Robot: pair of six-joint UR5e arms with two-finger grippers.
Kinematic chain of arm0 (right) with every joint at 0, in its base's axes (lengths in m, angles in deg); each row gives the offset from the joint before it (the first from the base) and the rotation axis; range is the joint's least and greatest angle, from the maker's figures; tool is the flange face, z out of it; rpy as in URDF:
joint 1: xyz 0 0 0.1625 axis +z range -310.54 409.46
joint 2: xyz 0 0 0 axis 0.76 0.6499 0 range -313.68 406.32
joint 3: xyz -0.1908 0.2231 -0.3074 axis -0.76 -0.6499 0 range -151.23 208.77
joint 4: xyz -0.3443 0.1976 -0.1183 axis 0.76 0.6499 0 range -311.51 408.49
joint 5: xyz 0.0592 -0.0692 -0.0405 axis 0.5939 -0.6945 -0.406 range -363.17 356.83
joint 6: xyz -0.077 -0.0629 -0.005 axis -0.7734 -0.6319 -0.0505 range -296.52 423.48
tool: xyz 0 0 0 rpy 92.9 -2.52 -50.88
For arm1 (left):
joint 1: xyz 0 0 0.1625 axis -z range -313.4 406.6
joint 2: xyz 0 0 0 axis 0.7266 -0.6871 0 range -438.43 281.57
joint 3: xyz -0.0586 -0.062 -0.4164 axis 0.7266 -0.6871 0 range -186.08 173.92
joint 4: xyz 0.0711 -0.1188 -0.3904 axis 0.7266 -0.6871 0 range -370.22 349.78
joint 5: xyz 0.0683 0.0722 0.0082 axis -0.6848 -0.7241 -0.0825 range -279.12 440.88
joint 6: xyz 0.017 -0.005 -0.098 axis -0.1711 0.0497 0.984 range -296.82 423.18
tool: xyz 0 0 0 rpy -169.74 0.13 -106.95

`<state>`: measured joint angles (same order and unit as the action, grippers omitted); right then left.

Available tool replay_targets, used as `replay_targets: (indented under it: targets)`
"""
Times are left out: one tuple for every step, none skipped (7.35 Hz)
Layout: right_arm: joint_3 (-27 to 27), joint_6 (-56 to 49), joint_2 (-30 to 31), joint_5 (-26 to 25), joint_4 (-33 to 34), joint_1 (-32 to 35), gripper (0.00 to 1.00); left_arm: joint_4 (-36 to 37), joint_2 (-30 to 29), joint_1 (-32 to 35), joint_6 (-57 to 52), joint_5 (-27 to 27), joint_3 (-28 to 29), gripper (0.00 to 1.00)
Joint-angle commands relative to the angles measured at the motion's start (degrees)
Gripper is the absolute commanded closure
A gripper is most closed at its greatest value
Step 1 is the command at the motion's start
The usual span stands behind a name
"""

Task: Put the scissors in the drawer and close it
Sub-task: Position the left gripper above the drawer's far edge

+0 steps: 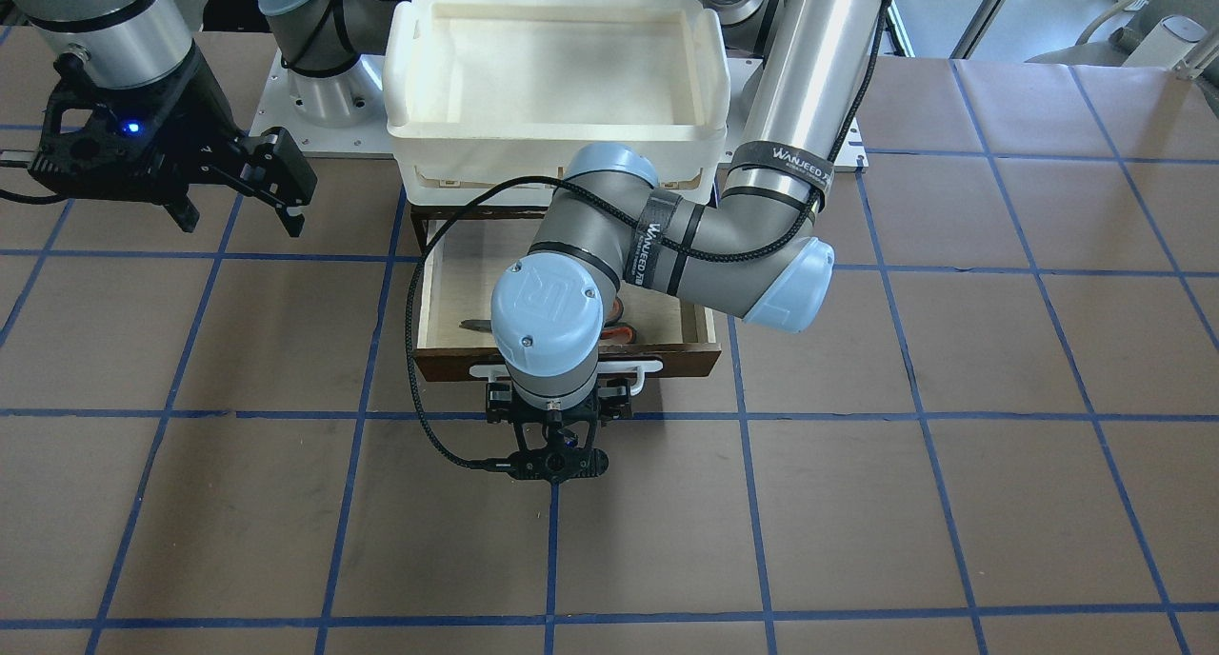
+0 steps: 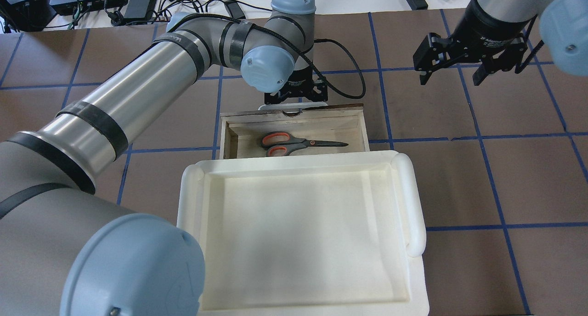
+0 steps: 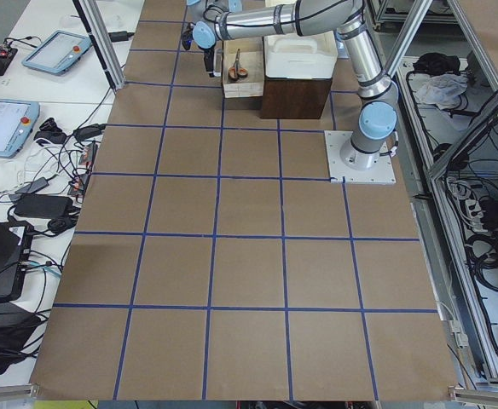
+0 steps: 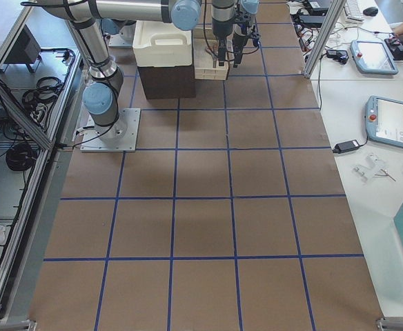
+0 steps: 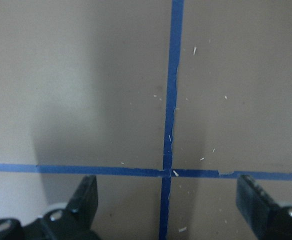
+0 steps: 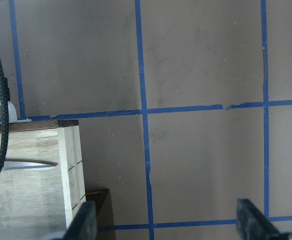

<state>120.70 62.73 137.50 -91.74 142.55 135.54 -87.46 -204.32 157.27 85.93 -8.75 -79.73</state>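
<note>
Writing: you can read "WANJEED" on the black straps (image 1: pixel 776 152) wrapped round the left arm.
Scissors (image 2: pixel 298 143): they lie flat inside the drawer, handles toward the robot's left and blades toward its right. In your front view the left wrist hides most of them.
Drawer (image 2: pixel 363 123): it is pulled open from under the white tray (image 2: pixel 413 201), with its white bar handle (image 1: pixel 649 370) on the far front edge.
Left gripper (image 5: pixel 171 200): the fingers are spread wide with nothing between them. It points down over a blue tape crossing, just beyond the handle; you cannot tell whether it touches the handle.
Right gripper (image 2: pixel 452 75): the jaws are apart and empty, above the table (image 1: pixel 952 503), well apart from the drawer on the robot's right.
In the way: the left wrist stands directly before the drawer front, and its black cable (image 1: pixel 411 350) loops beside the drawer.
</note>
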Motion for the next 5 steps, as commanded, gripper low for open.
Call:
replay_targets:
  targets:
    - [0.01,0.31,-0.03,0.07,-0.01,0.05,0.0,-2.73,1.7,0.07,0.02,0.07,-0.01,0.0]
    - [0.01,0.31,-0.03,0.16,-0.01,-0.03,0.0,-3.44,1.88,0.07,0.02,0.07,-0.01,0.0]
    - [0.09,0.31,-0.03,0.33,-0.01,-0.03,0.0,-3.88,2.23,0.16,0.02,0.07,-0.1,0.0]
    - [0.09,0.31,-0.03,0.07,-0.01,-0.03,0.0,-5.11,2.67,0.16,0.02,0.07,-0.1,0.0]
    - [0.09,0.23,-0.03,-0.02,-0.01,-0.03,0.0,-6.86,3.46,0.16,0.02,0.07,-0.1,0.0]
